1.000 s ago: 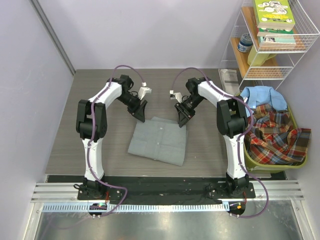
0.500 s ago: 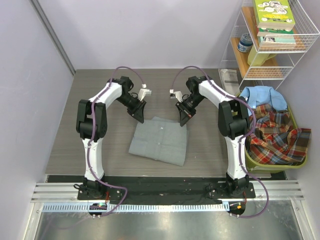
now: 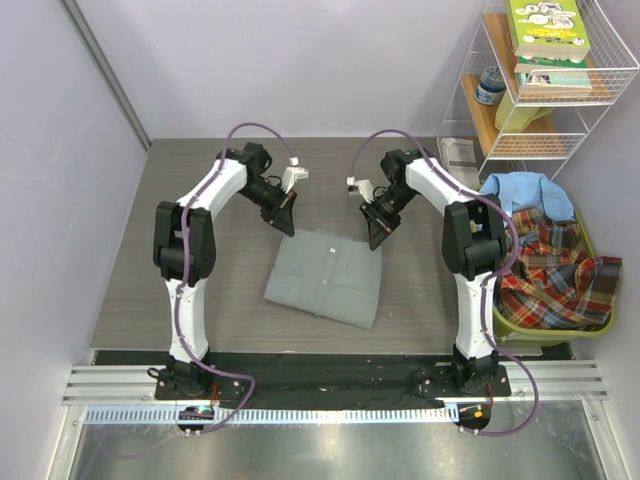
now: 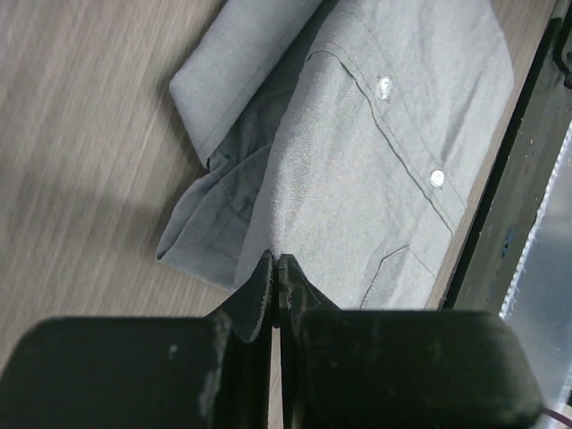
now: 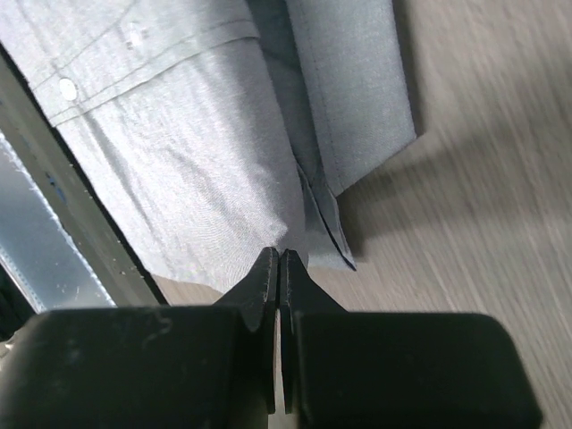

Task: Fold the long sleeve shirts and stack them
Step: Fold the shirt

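Observation:
A plain grey long sleeve shirt (image 3: pixel 325 278) lies folded into a rectangle on the middle of the table. Its far edge is pinched at both corners. My left gripper (image 3: pixel 288 226) is shut on the far left corner, my right gripper (image 3: pixel 377 238) on the far right one. In the left wrist view the grey cloth (image 4: pixel 375 161), with its button placket, tents up into the closed tips (image 4: pixel 275 259). The right wrist view shows the same: cloth (image 5: pixel 179 161) drawn up into the shut tips (image 5: pixel 279 255). A light blue shirt (image 3: pixel 525 190) and a red-green plaid shirt (image 3: pixel 548 270) are at the right.
The blue and plaid shirts fill a green basket (image 3: pixel 530 328) at the table's right edge. A white wire shelf (image 3: pixel 560 90) with books stands at the back right, and a booklet (image 3: pixel 460 155) lies on the table beside it. Walls close in the left and back.
Both grippers have shut on the grey shirt's far edge and drawn away from the bases. The shirt has slid slightly to the right and toward the back.

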Controlling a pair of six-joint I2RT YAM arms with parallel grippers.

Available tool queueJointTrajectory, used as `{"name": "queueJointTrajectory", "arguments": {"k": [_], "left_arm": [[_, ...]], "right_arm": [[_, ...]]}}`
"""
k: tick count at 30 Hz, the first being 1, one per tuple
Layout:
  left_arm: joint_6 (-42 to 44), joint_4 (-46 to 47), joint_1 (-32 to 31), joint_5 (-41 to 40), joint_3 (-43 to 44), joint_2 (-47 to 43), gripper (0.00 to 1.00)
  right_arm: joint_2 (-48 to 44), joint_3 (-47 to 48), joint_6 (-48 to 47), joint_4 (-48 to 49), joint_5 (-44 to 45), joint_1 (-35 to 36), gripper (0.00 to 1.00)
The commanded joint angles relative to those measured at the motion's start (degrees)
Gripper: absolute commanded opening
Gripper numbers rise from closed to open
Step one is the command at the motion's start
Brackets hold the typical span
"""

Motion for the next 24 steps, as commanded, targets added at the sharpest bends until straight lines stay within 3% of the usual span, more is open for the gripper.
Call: {"name": "queueJointTrajectory", "arguments": {"k": [1,9,17,24], "left_arm": [[-1.47,0.84,-0.8,1.84,4.23,0.22,0.0],[-6.39,4.9,-1.15,-1.32,4.32,5.23,0.0],[-9.02,11.91,-3.51,1.84,-3.68,-3.28,0.0],[-14.74,20.27,-5.28,1.23,0.44,-0.24,0.0]], "right_arm": [[-1.95,-1.24,-1.97,0.93,3.22,-2.37,0.01],[3.85,-0.81,1.11,9.28,10.42,-3.26,0.01],[8.69,1.57,2.52,13.86,14.65,-0.62,0.01],[7.81,-0.36,0.85,15.27,16.49,-0.36,0.01]]}}
